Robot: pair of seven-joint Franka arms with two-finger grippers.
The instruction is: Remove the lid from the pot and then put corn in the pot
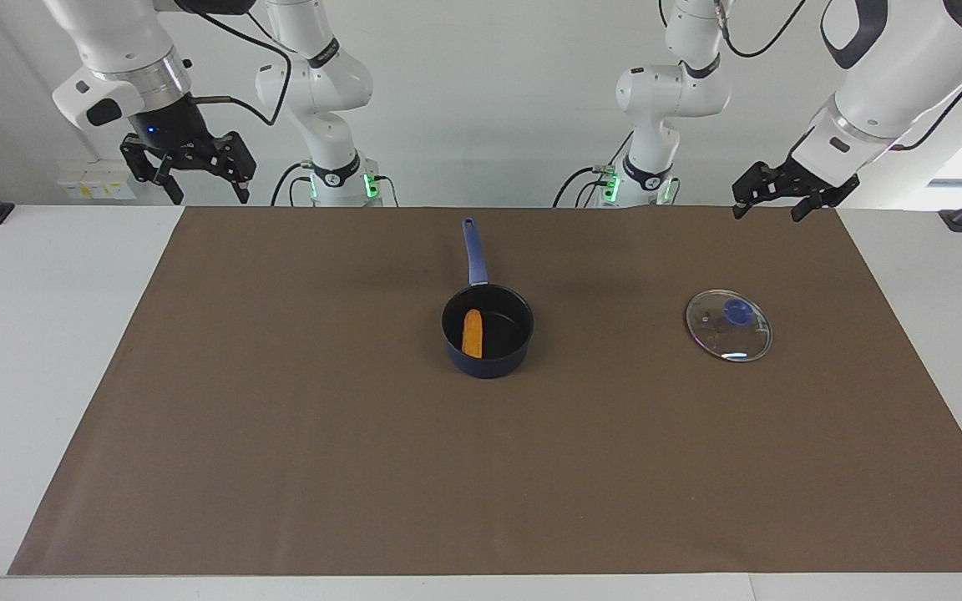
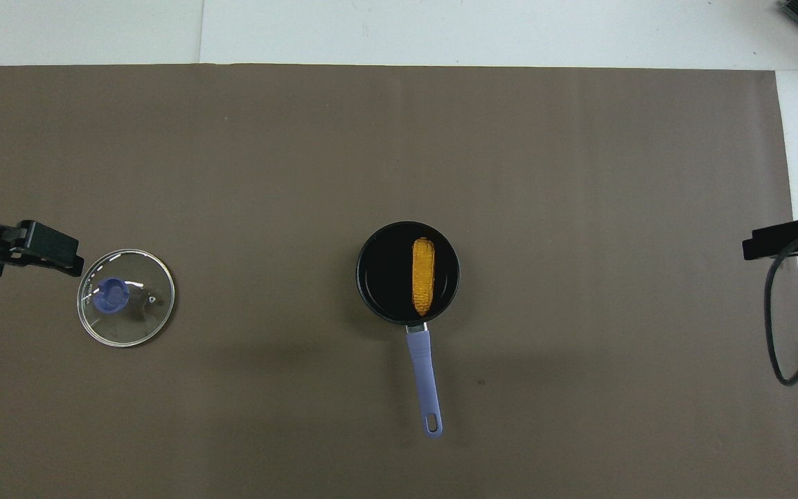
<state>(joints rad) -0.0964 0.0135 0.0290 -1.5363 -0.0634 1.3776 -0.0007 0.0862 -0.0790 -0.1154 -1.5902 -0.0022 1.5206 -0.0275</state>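
Currently: corn (image 1: 472,333) lying inside pot (image 1: 488,359), mid-tabletop (image 1: 281,459) | lid (image 1: 728,325) flat, toward left arm's end | left hand (image 1: 769,207) raised, fingers spread, empty | right hand (image 1: 207,188) raised, fingers spread, empty.

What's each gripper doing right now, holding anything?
Left gripper: open, holding nothing, raised at the left arm's end of the table, the lid lying flat on the mat.
Right gripper: open, holding nothing, raised at the right arm's end.
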